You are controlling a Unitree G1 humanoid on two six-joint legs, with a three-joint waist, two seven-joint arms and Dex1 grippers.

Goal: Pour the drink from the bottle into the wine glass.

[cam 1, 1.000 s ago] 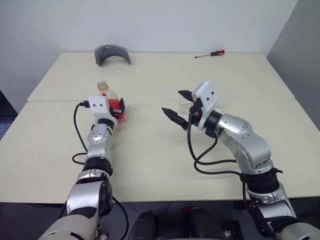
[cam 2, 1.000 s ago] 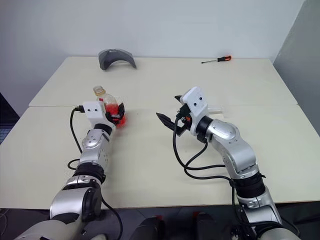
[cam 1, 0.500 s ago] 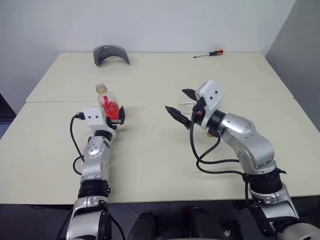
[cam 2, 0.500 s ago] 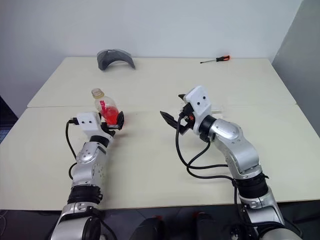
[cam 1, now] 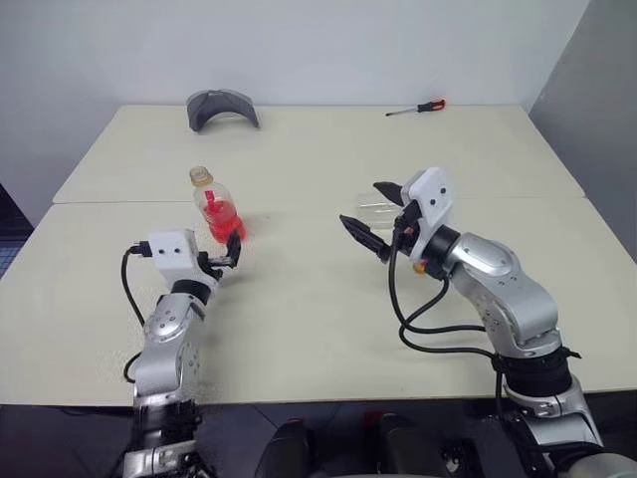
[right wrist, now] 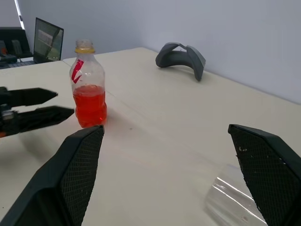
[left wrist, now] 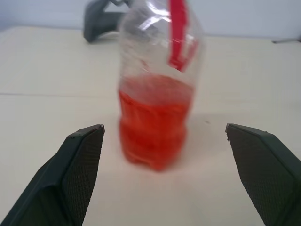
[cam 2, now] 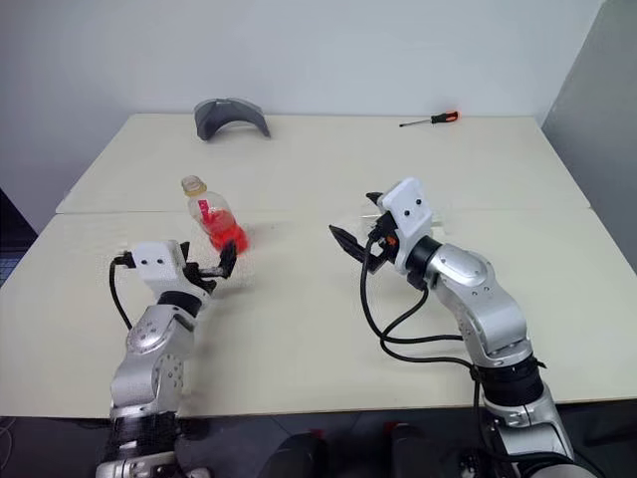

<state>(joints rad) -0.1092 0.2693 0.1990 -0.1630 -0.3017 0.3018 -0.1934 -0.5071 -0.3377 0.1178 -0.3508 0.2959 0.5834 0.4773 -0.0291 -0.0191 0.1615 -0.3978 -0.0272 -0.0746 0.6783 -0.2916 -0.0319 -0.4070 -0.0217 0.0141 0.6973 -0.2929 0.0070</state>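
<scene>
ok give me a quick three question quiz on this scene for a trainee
1. True or false: the left gripper is clamped on the bottle.
2. Which lies at the table's far edge nearest the robot's right side? A) a hammer B) the screwdriver C) a spoon
3. Fill in: the bottle stands upright with its cap ____.

Key:
1. False: its fingers are open, just short of the bottle, with a gap showing in the left wrist view.
2. B
3. off: the neck is open, and red drink fills the lower part.

Cream tables (two, abutted), white wall
</scene>
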